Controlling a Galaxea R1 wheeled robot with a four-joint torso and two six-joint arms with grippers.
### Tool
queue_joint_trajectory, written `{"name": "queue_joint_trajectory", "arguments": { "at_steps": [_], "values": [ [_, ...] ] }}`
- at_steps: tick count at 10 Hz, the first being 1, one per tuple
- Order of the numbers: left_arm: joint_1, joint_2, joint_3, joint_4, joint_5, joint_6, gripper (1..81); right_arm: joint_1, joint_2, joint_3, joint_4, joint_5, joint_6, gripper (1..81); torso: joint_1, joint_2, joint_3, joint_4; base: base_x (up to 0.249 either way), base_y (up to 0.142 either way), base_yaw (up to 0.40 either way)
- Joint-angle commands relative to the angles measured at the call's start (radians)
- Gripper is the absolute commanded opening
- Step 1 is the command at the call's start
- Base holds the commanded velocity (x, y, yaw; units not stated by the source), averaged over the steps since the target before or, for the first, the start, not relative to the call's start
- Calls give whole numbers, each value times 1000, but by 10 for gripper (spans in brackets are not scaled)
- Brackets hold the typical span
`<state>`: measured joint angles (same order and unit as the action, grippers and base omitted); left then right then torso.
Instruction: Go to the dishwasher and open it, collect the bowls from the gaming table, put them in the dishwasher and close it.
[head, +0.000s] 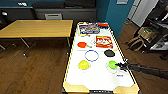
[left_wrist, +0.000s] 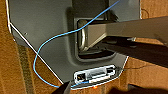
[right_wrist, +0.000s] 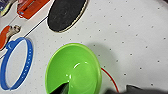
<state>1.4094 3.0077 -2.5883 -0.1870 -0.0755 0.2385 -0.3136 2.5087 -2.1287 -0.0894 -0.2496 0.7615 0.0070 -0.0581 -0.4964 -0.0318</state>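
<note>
Your robot's right arm (head: 147, 69) is a slim black bar; a thin blue cable (left_wrist: 53, 37) loops across a grey panel in the left wrist view

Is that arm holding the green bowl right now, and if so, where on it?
It cannot be told. The right gripper is at the rim of the green bowl, with a dark fingertip over the edge, but a closed grip isn't visible.
</note>
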Motion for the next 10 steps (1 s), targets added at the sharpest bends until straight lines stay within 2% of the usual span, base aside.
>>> {"name": "queue_joint_trajectory", "arguments": {
  "at_steps": [1, 3, 7, 8, 10],
  "values": [
    [-3, -2, 7, -9, 82, 1, 811, 159, -5, -13, 14, -11, 6, 811, 0, 0, 0, 0, 0, 0, 0],
    [-3, -2, 5, -9, 82, -5, 811, 165, 6, -13, 16, -10, 7, 811, 0, 0, 0, 0, 0, 0, 0],
    [-3, -10, 5, -8, 91, -5, 811, 77, -26, 16, 40, 78, 6, 811, 0, 0, 0, 0, 0, 0, 0],
    [-3, -10, 5, -8, 94, -5, 811, 60, -46, 33, 43, 93, 6, 10, 0, 0, 0, 0, 0, 0, 0],
    [-3, -7, 5, -8, 97, -5, 811, 67, -110, 104, 51, 109, 9, 10, 0, 0, 0, 0, 0, 0, 0]
  ]
}}
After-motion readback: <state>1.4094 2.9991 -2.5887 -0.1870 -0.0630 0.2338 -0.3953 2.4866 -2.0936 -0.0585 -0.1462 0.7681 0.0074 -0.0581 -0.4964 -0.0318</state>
